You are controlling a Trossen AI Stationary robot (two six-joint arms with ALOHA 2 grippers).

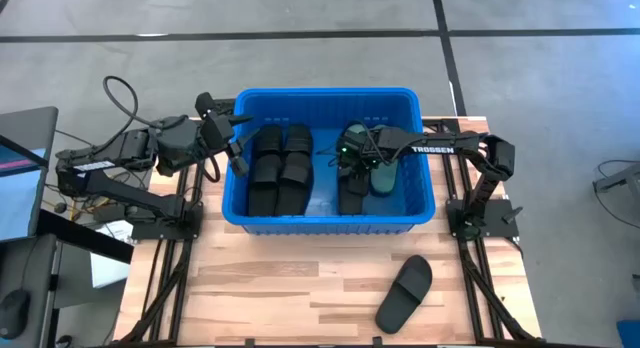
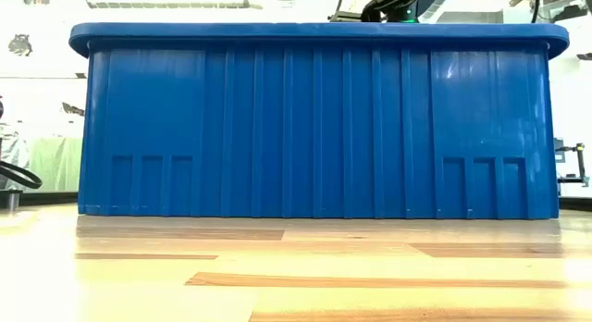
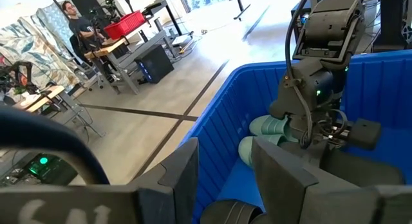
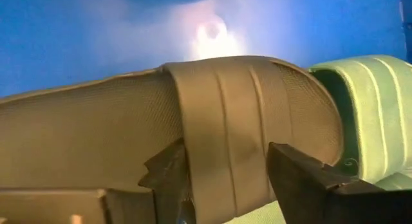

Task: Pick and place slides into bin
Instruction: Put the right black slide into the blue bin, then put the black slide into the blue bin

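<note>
Black slide's strap (image 4: 225, 140) between right arm's parted jaws, inside bin (image 1: 330, 220).

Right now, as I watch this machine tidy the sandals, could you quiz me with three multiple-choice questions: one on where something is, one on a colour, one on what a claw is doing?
1. Where is the one slide outside the bin?
A. On the wooden table in front of the bin
B. On the floor
C. On the bin's rim

2. What colour is the bin?
A. Red
B. Blue
C. Grey

3. What is the right gripper doing?
A. Parked beside the table
B. Down in the bin, fingers either side of a slide's strap
C. Lifting the bin

Answers: 1 A, the black slide lies on the table. 2 B, the bin is blue. 3 B, the right gripper straddles a dark slide beside a pale green slide.
</note>
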